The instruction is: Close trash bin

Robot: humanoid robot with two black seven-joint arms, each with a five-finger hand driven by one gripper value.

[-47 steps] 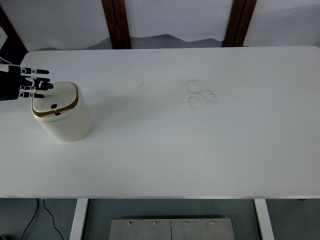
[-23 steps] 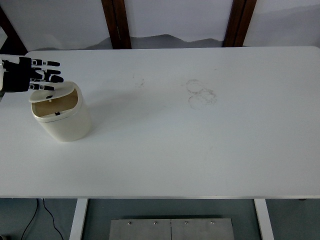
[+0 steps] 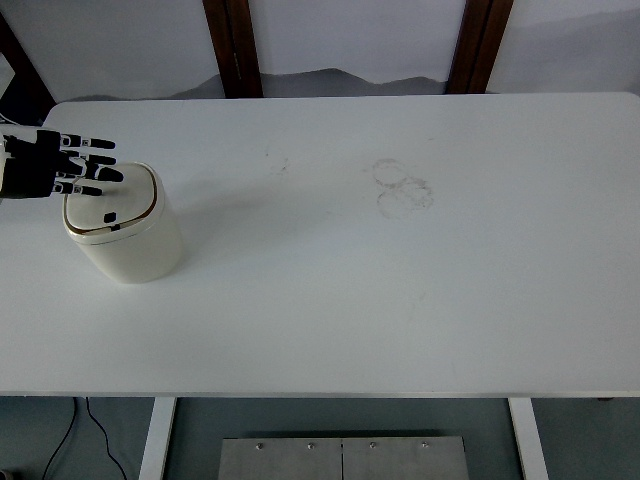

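Note:
A small cream trash bin [image 3: 125,240] with a plain cream lid [image 3: 110,206] stands at the table's left side. The lid lies almost flat on the bin, not quite closed. My left hand [image 3: 85,165] comes in from the left edge and hovers over the lid's far left part. Its fingers [image 3: 95,174] are spread and straight, holding nothing. The right arm is out of view.
The white table [image 3: 400,290] stretches to the right of the bin, with faint ring marks [image 3: 402,188] at its centre back. Two dark wooden posts [image 3: 233,45] stand behind the far edge.
The lid was slightly ajar, then opened wider half a second ago, and is now nearly shut. My left hand rose toward the back, then came down over the lid.

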